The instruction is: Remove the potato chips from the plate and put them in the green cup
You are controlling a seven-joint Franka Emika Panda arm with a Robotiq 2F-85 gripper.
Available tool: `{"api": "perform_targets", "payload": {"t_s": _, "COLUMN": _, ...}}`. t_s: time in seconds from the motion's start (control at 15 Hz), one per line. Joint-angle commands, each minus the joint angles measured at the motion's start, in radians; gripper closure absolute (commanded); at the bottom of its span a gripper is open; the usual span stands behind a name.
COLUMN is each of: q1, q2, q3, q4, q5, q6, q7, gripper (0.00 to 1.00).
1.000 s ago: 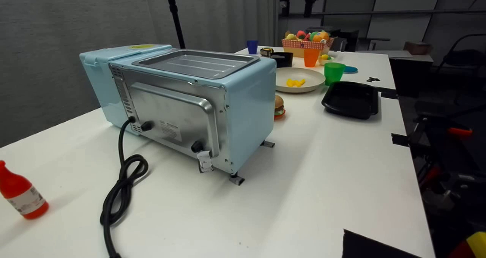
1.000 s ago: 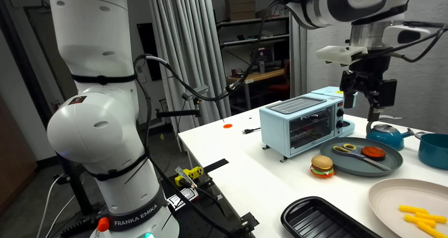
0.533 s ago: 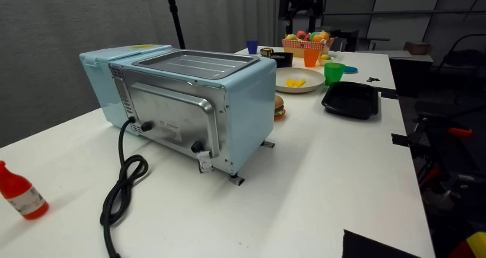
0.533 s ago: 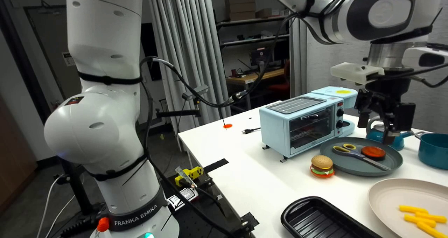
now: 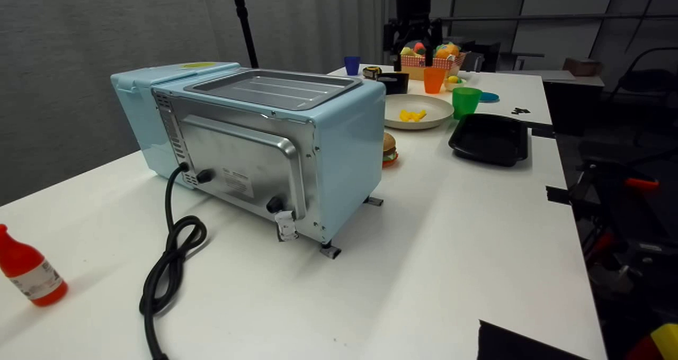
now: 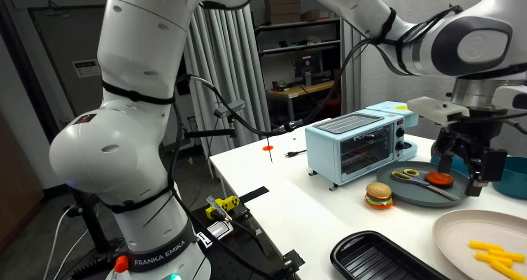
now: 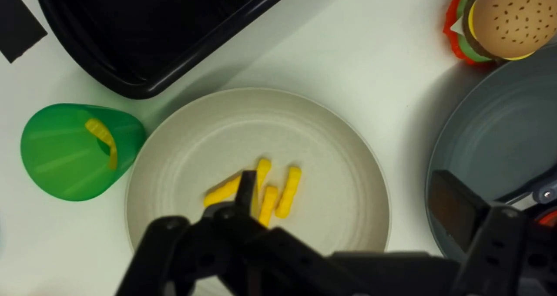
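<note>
In the wrist view, the potato chips [image 7: 268, 202] lie near the centre of the plate [image 7: 339, 165]; the green cup [image 7: 65, 165], a yellow piece [image 7: 102, 133] within, stands just beside it at nine o'clock, the black tray [image 7: 174, 17] at eleven. The gripper [image 7: 348, 196], fingers spread wide, holds nothing. Exterior-view lettering: "FRANKA EMIKA" on the arm base [image 6: 160, 253]; the red bottle's [image 5: 24, 259] label [image 5: 38, 282], too small to read.
</note>
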Motion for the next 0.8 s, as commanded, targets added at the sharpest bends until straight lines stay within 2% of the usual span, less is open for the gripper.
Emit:
{"api": "perform_targets", "payload": {"t_s": 0.0, "q1": -0.008, "q2": 0.085, "q3": -0.002, "q4": 0.078, "q5": 0.005, "q6": 0.036, "q7": 0.032, "gripper": 0.00}}
{"api": "perform_targets", "payload": {"t_s": 0.73, "q1": -0.015, "q2": 0.228, "q3": -0.015, "q4": 0.156, "q5": -0.001, "q6": 0.090, "q7": 0.058, "gripper": 0.00}}
